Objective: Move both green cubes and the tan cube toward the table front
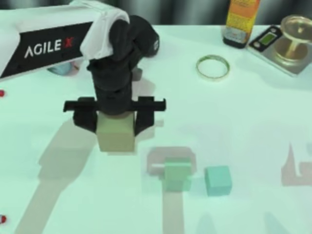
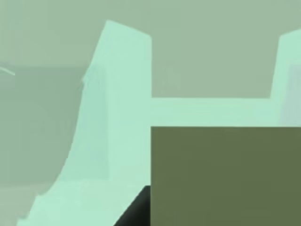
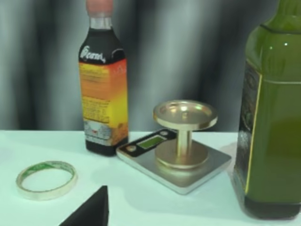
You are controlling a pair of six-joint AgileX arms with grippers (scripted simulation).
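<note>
The tan cube (image 1: 115, 132) sits between the black fingers of my left gripper (image 1: 115, 119), which is shut on it at the table's left-middle. In the left wrist view the tan cube (image 2: 225, 174) fills the near corner, with one dark finger (image 2: 136, 212) against its side. The mint green cube (image 1: 177, 174) and the smaller teal cube (image 1: 217, 180) rest side by side on the table (image 1: 253, 126), nearer the front and to the right. My right gripper is outside the top view; its wrist view shows one dark fingertip (image 3: 94, 209) with nothing beside it.
A tape ring (image 1: 212, 67), a sauce bottle (image 1: 241, 22) and a scale (image 1: 287, 41) with a gold stand line the back right. In the right wrist view a large green bottle (image 3: 273, 117) stands close. Small red bits (image 1: 2, 92) lie at the left edge.
</note>
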